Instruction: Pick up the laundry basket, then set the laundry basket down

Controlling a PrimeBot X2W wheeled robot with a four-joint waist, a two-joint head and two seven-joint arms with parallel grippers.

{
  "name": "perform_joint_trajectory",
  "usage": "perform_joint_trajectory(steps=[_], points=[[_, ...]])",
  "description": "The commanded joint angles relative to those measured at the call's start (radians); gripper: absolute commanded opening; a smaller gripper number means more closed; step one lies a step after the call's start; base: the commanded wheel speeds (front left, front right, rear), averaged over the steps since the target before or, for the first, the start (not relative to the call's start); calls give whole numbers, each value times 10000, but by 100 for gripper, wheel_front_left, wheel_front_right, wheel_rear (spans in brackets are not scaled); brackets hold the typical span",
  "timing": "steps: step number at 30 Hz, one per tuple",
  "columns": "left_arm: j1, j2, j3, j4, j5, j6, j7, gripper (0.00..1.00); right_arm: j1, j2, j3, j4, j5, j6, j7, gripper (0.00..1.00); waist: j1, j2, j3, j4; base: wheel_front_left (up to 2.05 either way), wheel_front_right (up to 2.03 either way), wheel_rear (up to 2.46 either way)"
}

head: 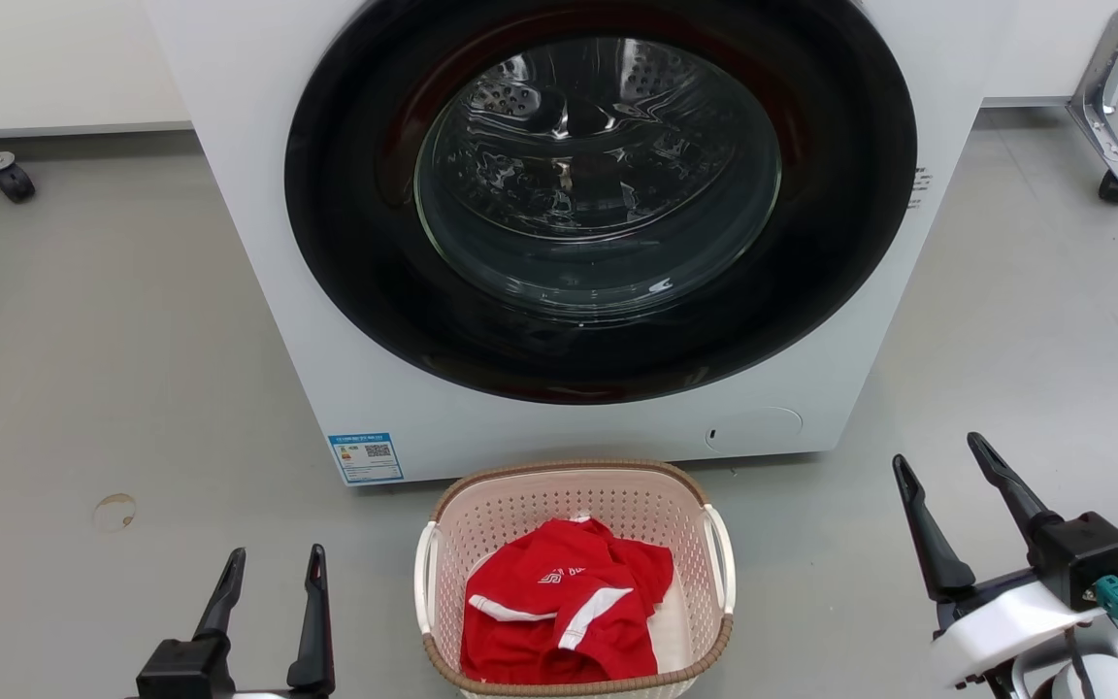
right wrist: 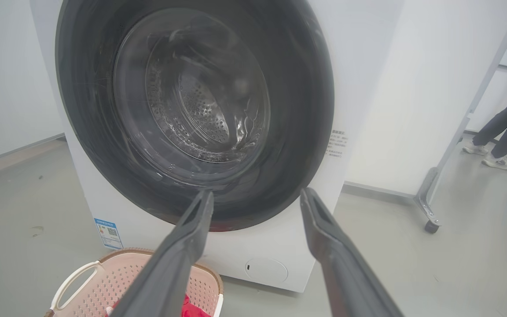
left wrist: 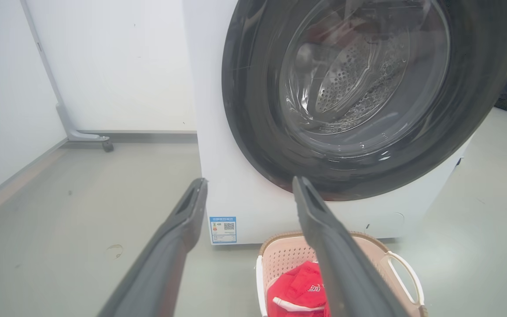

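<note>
The pale pink laundry basket with a brown rim and white side handles stands on the floor just in front of the washer, holding a red and white garment. My left gripper is open to the basket's left, apart from it. To the basket's right my right gripper is open too, also clear of it. In the left wrist view the basket lies low between and beyond the fingers. The right wrist view has the basket at the lower left.
A white front-loading washer with a dark round door rises right behind the basket. Wheeled frame feet stand at the back right and back left. A person's legs are far right. Grey floor lies on both sides.
</note>
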Motion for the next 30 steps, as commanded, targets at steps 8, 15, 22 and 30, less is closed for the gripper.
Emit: perform_joint_trajectory(steps=[8, 15, 22, 30], points=[[-216, 162, 212, -220, 209, 147, -141, 100, -452, -235, 230, -251, -293, 46, -224, 100, 0, 0, -29, -25, 0, 0, 0], [-232, 191, 193, -167, 90, 136, 13, 100, -432, -235, 99, -185, -120, 46, -224, 100, 0, 0, -3, -44, 0, 0, 0], [-261, 275, 246, -88, -86, 191, 393, 100, -416, -235, -149, -79, 107, 46, -224, 100, 0, 0, -40, -88, 0, 0, 0], [-308, 403, 115, -334, -148, 274, 1199, 100, -414, -235, -299, 112, 247, 46, -224, 100, 0, 0, 178, -36, 0, 0, 0]])
